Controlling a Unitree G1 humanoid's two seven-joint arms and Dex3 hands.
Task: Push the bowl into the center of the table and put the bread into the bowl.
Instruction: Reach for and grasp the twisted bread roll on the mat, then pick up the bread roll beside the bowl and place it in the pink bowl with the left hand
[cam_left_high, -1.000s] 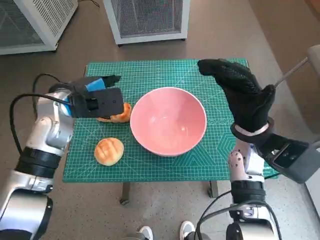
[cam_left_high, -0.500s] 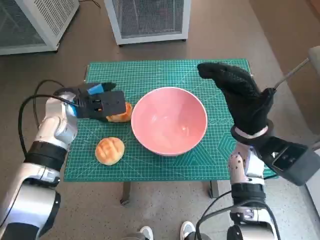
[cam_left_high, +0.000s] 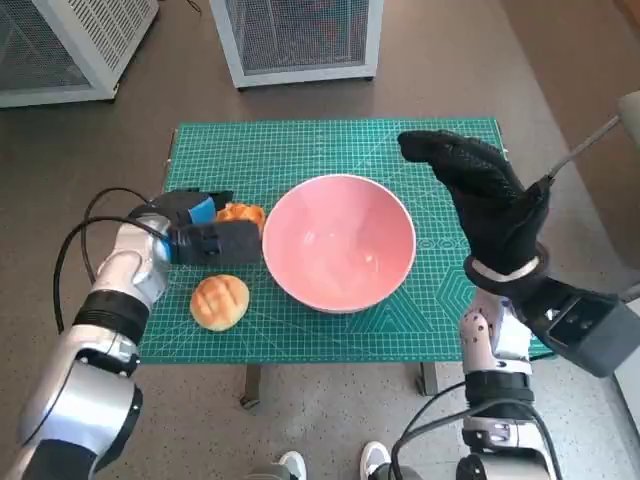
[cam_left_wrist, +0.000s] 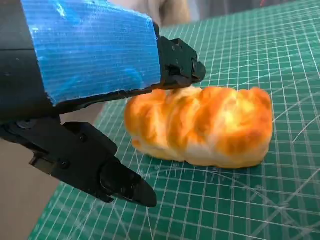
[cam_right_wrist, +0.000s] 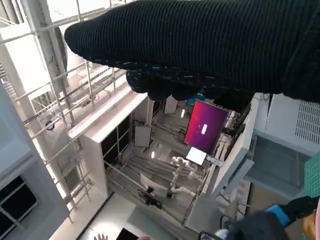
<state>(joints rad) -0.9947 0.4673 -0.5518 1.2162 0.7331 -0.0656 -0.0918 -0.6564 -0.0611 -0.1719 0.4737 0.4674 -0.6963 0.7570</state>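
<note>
Head view: small bench (cam_left_high: 300, 340) under a green cutting mat (cam_left_high: 300, 150), pink bowl (cam_left_high: 338, 241) about at the mat's middle, upright and empty. Left of the bowl, two breads: a twisted orange-brown loaf (cam_left_high: 240, 213) just beside the bowl's rim, and a round scored bun (cam_left_high: 219, 301) nearer the bench's front edge, apart from the bowl. Left robot hand (cam_left_high: 205, 235) low over the mat, between the two breads and close against the loaf, blue tape on its back, fingers toward the bowl; nothing seen in its grasp. Right robot hand (cam_left_high: 480, 195) in the black glove raised above the bench's right side, beyond the bowl's rim, fingers extended and holding nothing. White ventilated cabinets (cam_left_high: 300, 40) on the floor beyond the bench; two shoe tips (cam_left_high: 330, 465) at the picture's lower edge.

Left wrist view: blue-taped left robot hand (cam_left_wrist: 90, 90) with its black fingers (cam_left_wrist: 180, 65) spread apart, one above the loaf (cam_left_wrist: 200, 127) at its top edge, another lower and off to the side; contact between the upper finger and the crust cannot be told. Loaf flat on the green mat (cam_left_wrist: 260, 210), glazed, ridged, not gripped.

Right wrist view: gloved right robot hand (cam_right_wrist: 200, 45) as a dark band, nothing in it; behind it a tilted room with white framework and a magenta screen (cam_right_wrist: 204, 125).
</note>
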